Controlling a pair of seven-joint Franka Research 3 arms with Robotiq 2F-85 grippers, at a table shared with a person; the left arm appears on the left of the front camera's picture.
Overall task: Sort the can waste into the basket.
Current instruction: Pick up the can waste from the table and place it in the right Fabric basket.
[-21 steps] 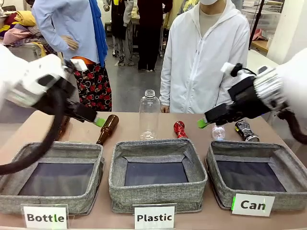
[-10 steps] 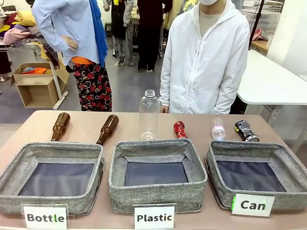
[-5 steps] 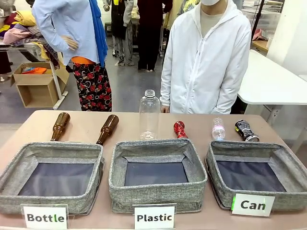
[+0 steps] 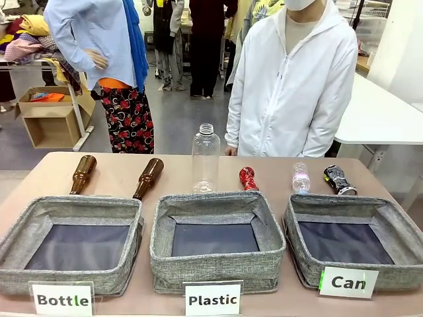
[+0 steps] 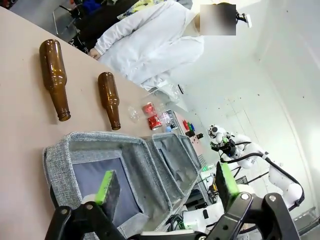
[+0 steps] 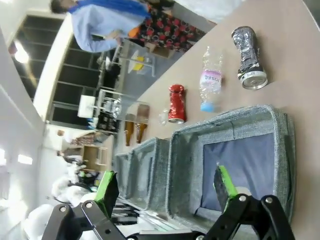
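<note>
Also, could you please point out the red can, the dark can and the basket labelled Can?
red can [image 4: 248, 178], front view, middle of its crushed body.
dark can [image 4: 339, 179], front view, middle of its body.
Can basket [image 4: 396, 276], front view, front fabric wall near its right corner.

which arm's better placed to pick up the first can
Probably right. The right claw hangs open over the Can basket, with the red can and dark can just beyond. The left claw hangs over the Bottle basket, far from both.
</note>
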